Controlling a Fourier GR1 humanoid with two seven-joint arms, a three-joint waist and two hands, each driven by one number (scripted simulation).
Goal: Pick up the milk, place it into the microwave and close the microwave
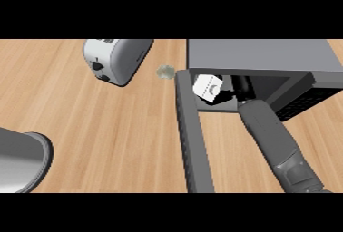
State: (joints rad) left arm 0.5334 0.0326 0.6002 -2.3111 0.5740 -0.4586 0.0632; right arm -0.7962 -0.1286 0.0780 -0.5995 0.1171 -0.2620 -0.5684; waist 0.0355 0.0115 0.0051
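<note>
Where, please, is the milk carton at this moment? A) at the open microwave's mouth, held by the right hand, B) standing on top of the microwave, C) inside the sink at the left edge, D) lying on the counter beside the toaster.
A: the milk carton sits in the opening of the microwave, its door swung open, with the right hand reaching in beside it.

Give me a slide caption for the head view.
Right hand holds the milk inside the open microwave.
</note>
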